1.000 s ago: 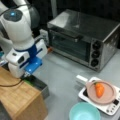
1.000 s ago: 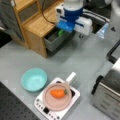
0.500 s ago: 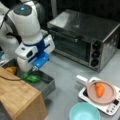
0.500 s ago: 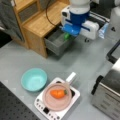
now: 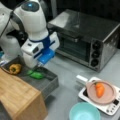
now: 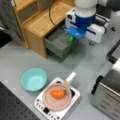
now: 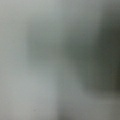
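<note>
My gripper point(image 5: 40, 65) hangs under the white and blue hand, just above the open grey drawer point(image 5: 47, 83). A green pepper point(image 5: 36, 74) lies on the drawer floor right below it, apart from the hand; it also shows in a front view as the green pepper point(image 6: 71, 39) at the edge of the drawer point(image 6: 57, 43). A yellow pepper point(image 5: 15, 68) rests at the drawer's left end. In a front view the blue hand point(image 6: 78, 31) hides the fingers. The wrist view is only a grey blur.
The drawer belongs to a wooden cabinet point(image 5: 17, 97) point(image 6: 37, 22). A toaster oven point(image 5: 85, 37) stands behind. A carrot point(image 5: 100, 89) point(image 6: 58, 93) lies on a pink plate point(image 6: 47, 100) atop a white cooker point(image 5: 86, 96). A teal bowl point(image 5: 83, 112) point(image 6: 33, 79) sits nearby.
The arm has swung toward a front view's right over the drawer. The green pepper, already in view earlier, lies in the drawer below the hand.
</note>
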Controlling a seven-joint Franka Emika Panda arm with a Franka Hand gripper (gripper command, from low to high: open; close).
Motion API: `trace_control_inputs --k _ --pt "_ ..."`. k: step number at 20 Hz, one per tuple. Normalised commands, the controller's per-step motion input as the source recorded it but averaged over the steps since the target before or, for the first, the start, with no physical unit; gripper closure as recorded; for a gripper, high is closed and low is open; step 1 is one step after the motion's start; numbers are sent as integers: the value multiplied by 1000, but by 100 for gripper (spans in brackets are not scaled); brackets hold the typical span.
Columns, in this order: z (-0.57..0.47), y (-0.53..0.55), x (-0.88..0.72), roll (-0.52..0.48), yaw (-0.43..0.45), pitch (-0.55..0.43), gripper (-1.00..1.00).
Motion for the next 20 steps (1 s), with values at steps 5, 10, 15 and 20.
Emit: trace_control_inputs --k 5,10,15,20 --pt "5 39 20 63 -62 -76 -100" --pt "0 -277 52 19 70 -61 -100" --pt "49 -490 74 -22 166 -13 -100" --pt "235 -183 105 -76 150 65 -100"
